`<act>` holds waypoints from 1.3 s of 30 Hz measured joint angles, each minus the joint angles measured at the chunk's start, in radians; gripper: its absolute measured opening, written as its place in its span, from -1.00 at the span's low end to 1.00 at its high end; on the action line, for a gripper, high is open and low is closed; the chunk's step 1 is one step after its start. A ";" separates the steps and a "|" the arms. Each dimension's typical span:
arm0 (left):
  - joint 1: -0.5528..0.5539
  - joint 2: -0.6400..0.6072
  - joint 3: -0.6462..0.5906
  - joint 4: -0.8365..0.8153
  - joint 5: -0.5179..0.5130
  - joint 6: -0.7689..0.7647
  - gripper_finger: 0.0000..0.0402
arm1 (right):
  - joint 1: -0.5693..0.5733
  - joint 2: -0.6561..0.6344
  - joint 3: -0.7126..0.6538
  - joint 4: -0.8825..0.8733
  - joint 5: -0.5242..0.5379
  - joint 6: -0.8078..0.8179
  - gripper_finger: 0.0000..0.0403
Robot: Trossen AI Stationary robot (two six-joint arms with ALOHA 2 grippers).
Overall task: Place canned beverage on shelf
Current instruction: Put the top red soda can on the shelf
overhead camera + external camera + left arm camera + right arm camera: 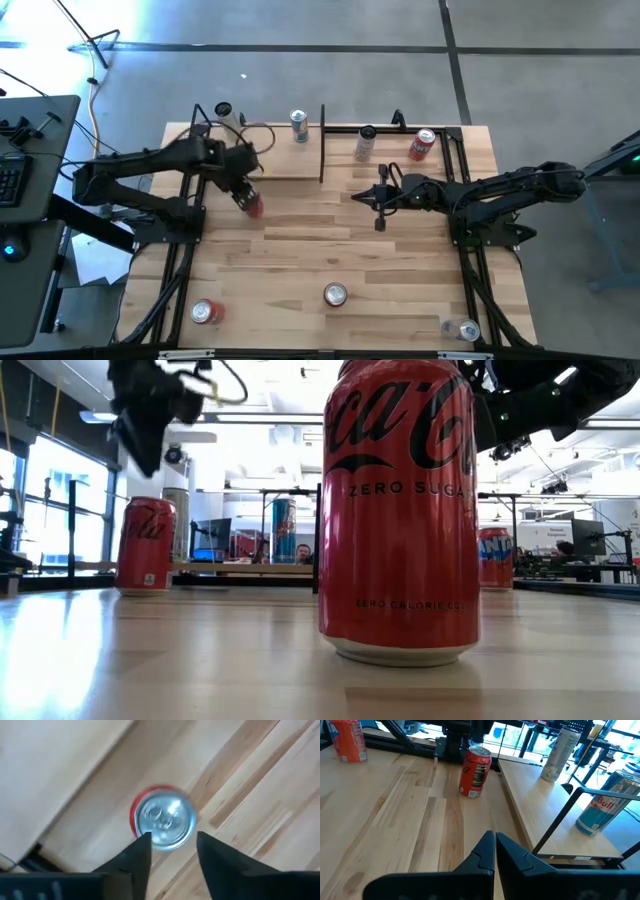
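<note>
A red can (252, 206) stands upright on its base on the tabletop just in front of the pale-wood shelf (290, 162). It also shows in the low view (145, 546) and the right wrist view (474, 771). My left gripper (172, 851) is open and hovers right above the can's silver top (165, 820), fingers pointing down, clear of it in the low view (150, 420). My right gripper (495, 847) is shut and empty, low over the table's middle (380, 208), beside the shelf's near edge (520, 820).
Two cans stand on the shelf: a blue-and-silver one (299, 125) and a slim silver one (365, 143). More cans stand near the table's front edge (335, 294), (207, 312), (462, 328). A black rod frame (322, 145) crosses the shelf.
</note>
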 joint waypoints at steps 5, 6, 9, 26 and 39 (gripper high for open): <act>0.027 -0.022 0.054 -0.002 0.002 0.055 -0.63 | 0.000 0.000 0.000 -0.002 0.000 0.000 -1.00; 0.025 -0.024 0.057 -0.006 0.012 0.071 -0.67 | 0.000 0.000 0.000 -0.003 0.000 0.000 -1.00; 0.018 -0.023 0.057 -0.023 0.033 0.081 -0.69 | 0.000 0.000 0.000 -0.006 0.000 0.000 -1.00; -0.030 0.143 0.057 -0.066 0.042 0.089 0.45 | 0.000 0.000 0.000 -0.025 -0.053 0.000 -1.00; 0.018 0.234 0.055 -0.090 -0.019 0.155 0.46 | 0.000 0.000 0.000 -0.043 -0.053 0.000 -1.00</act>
